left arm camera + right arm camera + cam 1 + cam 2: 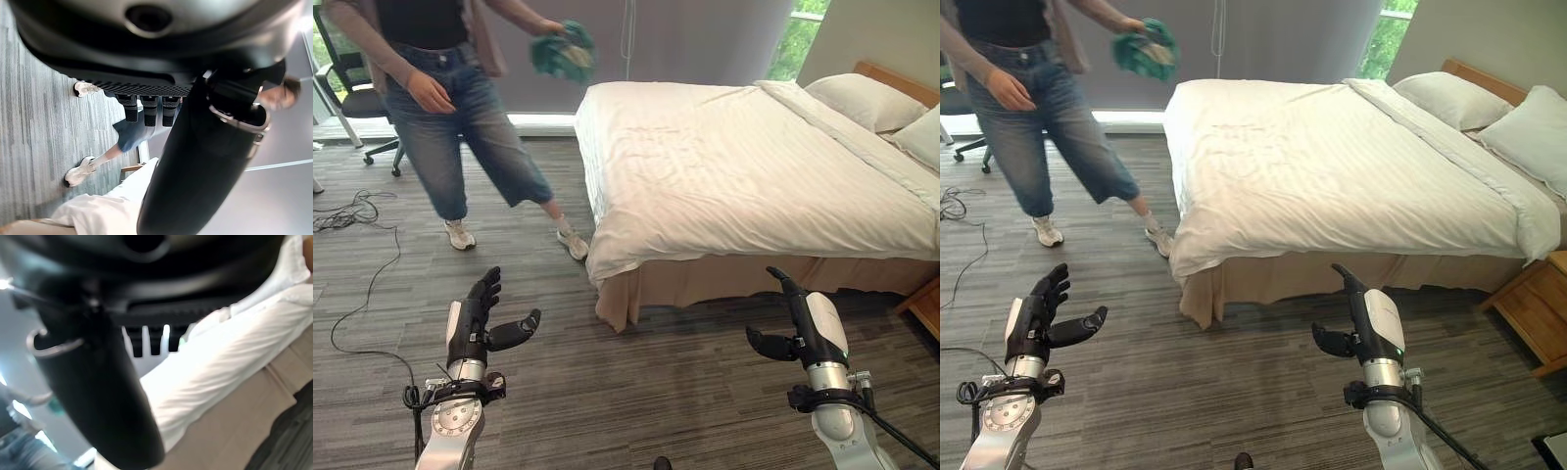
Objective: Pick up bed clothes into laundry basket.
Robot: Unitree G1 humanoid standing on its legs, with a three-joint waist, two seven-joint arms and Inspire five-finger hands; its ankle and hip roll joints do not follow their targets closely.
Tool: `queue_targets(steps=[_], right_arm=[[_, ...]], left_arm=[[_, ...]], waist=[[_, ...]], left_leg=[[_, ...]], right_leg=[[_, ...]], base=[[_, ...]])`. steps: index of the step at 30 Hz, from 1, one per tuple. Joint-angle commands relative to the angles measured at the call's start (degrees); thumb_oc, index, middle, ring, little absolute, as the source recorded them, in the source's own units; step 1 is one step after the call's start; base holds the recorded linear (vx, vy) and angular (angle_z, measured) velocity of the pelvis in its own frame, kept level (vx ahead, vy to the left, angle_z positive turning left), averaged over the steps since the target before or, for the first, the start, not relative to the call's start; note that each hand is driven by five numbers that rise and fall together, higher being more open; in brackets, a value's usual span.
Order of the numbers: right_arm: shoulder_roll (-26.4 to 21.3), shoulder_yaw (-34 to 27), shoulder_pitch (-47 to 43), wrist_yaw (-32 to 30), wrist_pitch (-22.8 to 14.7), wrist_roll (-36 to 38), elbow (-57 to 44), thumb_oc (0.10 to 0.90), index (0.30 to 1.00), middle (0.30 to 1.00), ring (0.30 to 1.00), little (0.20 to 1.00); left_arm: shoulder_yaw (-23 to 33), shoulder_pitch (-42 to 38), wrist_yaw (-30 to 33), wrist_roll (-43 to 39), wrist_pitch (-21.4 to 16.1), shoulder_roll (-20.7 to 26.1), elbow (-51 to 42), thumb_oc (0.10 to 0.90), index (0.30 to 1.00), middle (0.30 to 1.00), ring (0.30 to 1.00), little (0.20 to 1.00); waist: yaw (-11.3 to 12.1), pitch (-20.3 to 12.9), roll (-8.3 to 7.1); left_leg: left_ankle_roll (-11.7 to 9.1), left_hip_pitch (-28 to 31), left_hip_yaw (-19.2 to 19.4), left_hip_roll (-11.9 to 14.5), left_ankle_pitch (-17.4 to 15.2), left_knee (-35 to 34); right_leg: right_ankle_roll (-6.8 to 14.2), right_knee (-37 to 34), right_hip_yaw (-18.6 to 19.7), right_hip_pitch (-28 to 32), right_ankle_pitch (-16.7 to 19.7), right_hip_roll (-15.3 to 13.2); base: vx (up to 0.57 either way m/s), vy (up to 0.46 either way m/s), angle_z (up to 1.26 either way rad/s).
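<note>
Green bundled clothes (564, 51), person's hand (548, 27), bed (734, 166)

No text, label, number or sign can be read on anything here.

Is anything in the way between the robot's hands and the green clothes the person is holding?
Yes. The green clothes are up in a person's hand, beyond the bed's foot corner. Both the left hand and right hand hover open over bare floor, short of the bed.
</note>
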Motion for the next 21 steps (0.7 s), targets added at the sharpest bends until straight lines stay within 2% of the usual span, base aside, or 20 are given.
queue_targets(steps=[1, 7, 14, 15, 18, 19, 20, 21], right_arm=[[-1.9, -5.1, -8.0, -1.6, -3.1, 2.8, -5.3, 0.800, 0.900, 0.900, 0.900, 0.900], [-2.7, -4.6, -8.0, -1.4, -3.2, 2.7, -5.2, 0.800, 0.900, 0.900, 0.900, 0.900], [-3.6, -3.8, -8.2, -1.0, -3.6, 2.8, -4.3, 0.800, 0.900, 0.900, 0.900, 0.900], [-4.6, -3.5, -9.1, -1.4, -3.5, 2.2, -4.1, 0.800, 0.900, 0.900, 0.900, 0.900], [-4.6, -3.5, -9.1, -1.4, -3.5, 2.2, -4.0, 0.800, 0.900, 0.900, 0.900, 0.900], [-6.1, -3.7, -10.1, -1.9, -2.4, 1.7, -4.3, 0.800, 0.900, 0.900, 0.900, 0.900], [-6.1, -3.7, -10.1, -1.9, -2.4, 1.7, -4.3, 0.800, 0.900, 0.900, 0.900, 0.900], [-7.1, -3.4, -11.6, -1.7, -1.6, 1.4, -4.4, 0.800, 0.900, 0.900, 0.900, 0.900]], left_arm=[[-0.6, -5.2, -0.8, -2.9, -5.6, 0.2, -6.3, 0.800, 0.900, 0.900, 0.900, 0.900], [-0.8, -4.1, -0.6, -2.2, -5.2, -0.6, -6.1, 0.800, 0.900, 0.900, 0.900, 0.900], [0.6, -1.7, -1.0, -2.1, -5.0, -0.7, -6.2, 0.800, 0.900, 0.900, 0.900, 0.900], [0.7, -2.4, -0.8, -2.3, -4.7, -0.2, -5.9, 0.800, 0.900, 0.900, 0.900, 0.900], [0.7, -2.5, -0.7, -2.3, -4.7, -0.2, -5.9, 0.800, 0.900, 0.900, 0.900, 0.900], [1.0, -2.7, -0.4, -3.5, -4.2, -0.2, -5.6, 0.800, 0.900, 0.900, 0.900, 0.900], [1.0, -2.7, -0.4, -3.5, -4.2, -0.2, -5.6, 0.800, 0.900, 0.900, 0.900, 0.900], [1.4, -1.9, -0.6, -2.9, -4.0, -0.1, -5.4, 0.800, 0.900, 0.900, 0.900, 0.900]], waist=[[-0.7, 1.5, 3.75], [-0.4, 1.9, 4.03], [0.6, 3.2, 4.21], [2.4, 5.8, 2.61], [2.1, 5.8, 2.77], [3.6, 7.2, 0.86], [3.5, 7.1, 0.93], [5.0, 7.0, 0.07]], left_leg=[[1.9, -2.1, 3.1, 0.7, -3.5, 0.5], [1.0, -2.7, 3.0, 2.1, -2.4, 0.5], [-0.5, -1.5, 3.5, 4.6, 0.0, 1.3], [-1.4, -8.2, 1.4, 7.7, 3.5, 15.5], [-1.5, -8.9, 0.8, 8.0, 3.2, 16.3], [-1.3, -15.2, 2.8, 9.3, 4.4, 25.9], [-1.3, -15.4, 2.6, 9.4, 4.2, 26.2], [1.0, -20.5, 3.9, 4.3, -1.4, 26.8]], right_leg=[[1.1, 2.4, -2.5, 0.3, -5.7, -3.5], [0.3, 2.3, -2.7, 0.2, -6.4, -2.1], [-1.8, 2.0, -3.2, 2.1, -8.7, 0.7], [-4.4, 1.7, -3.7, 4.2, -9.7, 2.2], [-4.6, 1.6, -4.0, 4.1, -9.7, 2.5], [-6.2, 1.0, -5.0, 6.9, -12.1, 3.1], [-6.2, 1.0, -5.0, 6.9, -12.1, 3.1], [-6.1, 0.8, -4.7, 7.8, -13.1, 2.7]], base=[[0.01, -0.108, 0.02], [0.01, -0.139, 0.03], [0.04, -0.189, 0.00], [0.00, -0.300, 0.03], [0.05, -0.189, 0.05], [0.16, -0.257, 0.06], [0.24, -0.303, 0.21], [0.15, -0.043, 0.32]])
